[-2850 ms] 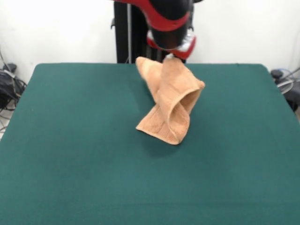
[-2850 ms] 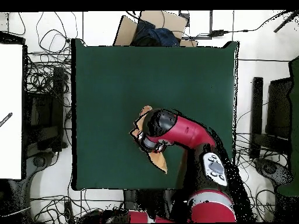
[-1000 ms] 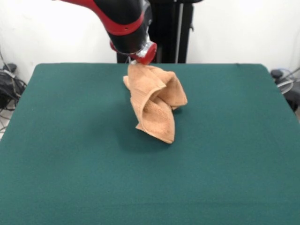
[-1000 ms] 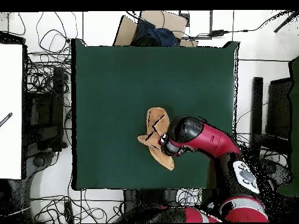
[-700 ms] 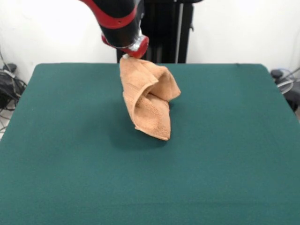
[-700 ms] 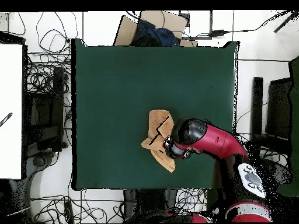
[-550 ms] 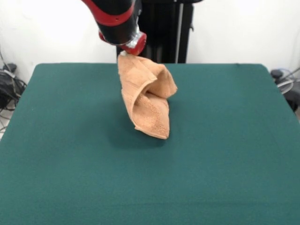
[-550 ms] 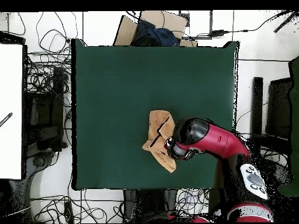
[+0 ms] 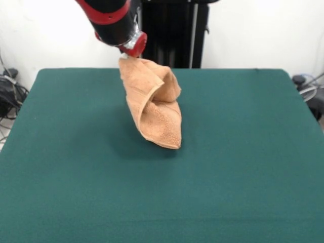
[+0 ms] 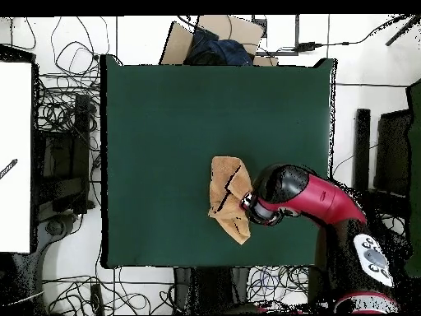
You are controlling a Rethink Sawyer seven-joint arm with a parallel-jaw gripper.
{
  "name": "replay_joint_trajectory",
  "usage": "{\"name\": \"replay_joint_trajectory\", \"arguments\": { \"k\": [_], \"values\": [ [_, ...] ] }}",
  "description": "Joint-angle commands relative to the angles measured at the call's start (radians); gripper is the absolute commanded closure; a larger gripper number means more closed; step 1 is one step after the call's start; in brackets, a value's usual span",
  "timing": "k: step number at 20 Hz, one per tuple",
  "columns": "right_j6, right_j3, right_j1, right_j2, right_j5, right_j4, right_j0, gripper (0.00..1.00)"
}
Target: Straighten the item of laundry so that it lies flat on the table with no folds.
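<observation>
The item of laundry, a peach-orange towel, hangs bunched and twisted from one upper corner, with its lower end resting on the green table. My gripper is shut on that top corner, just under the red and black wrist, over the far middle of the table. Seen from overhead, the item of laundry shows as a crumpled shape beside the gripper, close to the table edge on the robot's side. The folds hide the towel's border bands and tag.
A cardboard box sits beyond the table's far edge in the overhead view. Tangled cables cover the floor on both sides, and a white surface stands at the left. Green felt extends widely around the towel.
The arm has carried the towel's top corner leftward in the front view. The hanging towel has swung and dragged along with it, still twisted.
</observation>
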Motion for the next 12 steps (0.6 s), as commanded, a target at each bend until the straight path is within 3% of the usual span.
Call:
{"name": "replay_joint_trajectory", "arguments": {
  "k": [1,12],
  "values": [
    [-0.189,-0.068,0.022,0.133,0.061,-0.081,-0.028,1.0],
    [-0.261,-0.156,0.085,0.195,0.086,-0.143,-0.087,1.0]
  ]
}}
